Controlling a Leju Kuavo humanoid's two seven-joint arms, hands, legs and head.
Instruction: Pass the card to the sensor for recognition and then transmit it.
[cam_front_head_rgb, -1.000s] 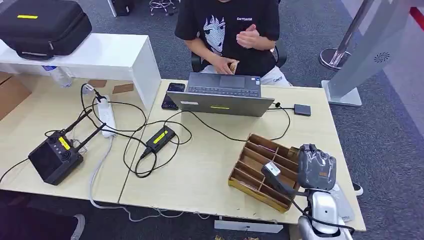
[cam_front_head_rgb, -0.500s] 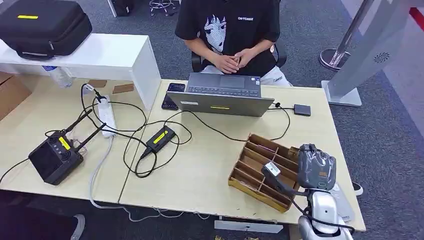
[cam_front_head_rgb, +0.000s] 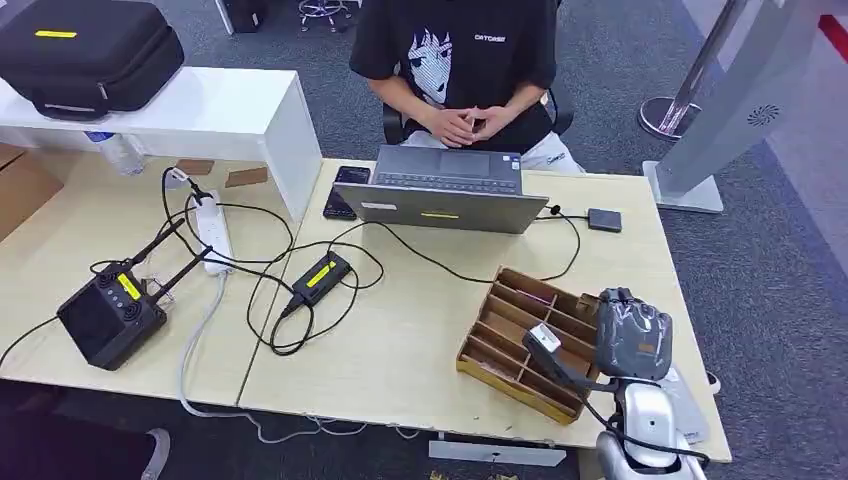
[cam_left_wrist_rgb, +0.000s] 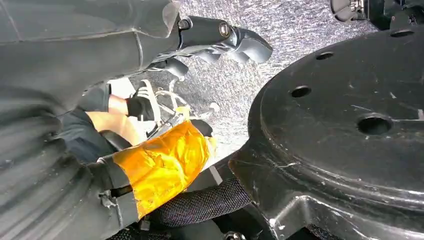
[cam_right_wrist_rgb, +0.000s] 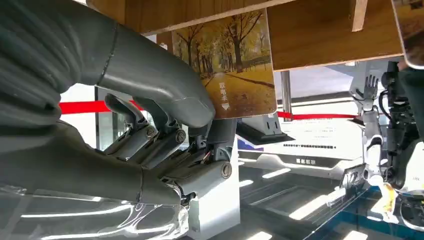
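— Wood is framing the job: where is the card (cam_right_wrist_rgb: 225, 65) sitting relative to the wooden tray (cam_front_head_rgb: 500, 322)?

— It is standing on edge in one of the tray's slots, its long axis running out of the slot. The right hand (cam_front_head_rgb: 632, 335) is hovering over the tray's far-right corner, and its thumb and fingers (cam_right_wrist_rgb: 165, 85) are pinching the card's free corner.

— And the left hand (cam_left_wrist_rgb: 165, 60)?

— It is hanging down by the floor, far from the tray. It is spread open.

— So which way is the card going?

— I am judging that the small black box (cam_front_head_rgb: 604, 220) beyond the tray's far-right corner is the sensor. The card is needing a lift straight along its long axis, clear of the slot walls, then a carry away from the robot.

— Room?

— Bare table (cam_front_head_rgb: 640, 262) is lying between tray and box; a cable (cam_front_head_rgb: 572, 248) is looping just beside the tray's far edge. The laptop (cam_front_head_rgb: 445, 190) and the person are sitting beyond the tray's far-left side.
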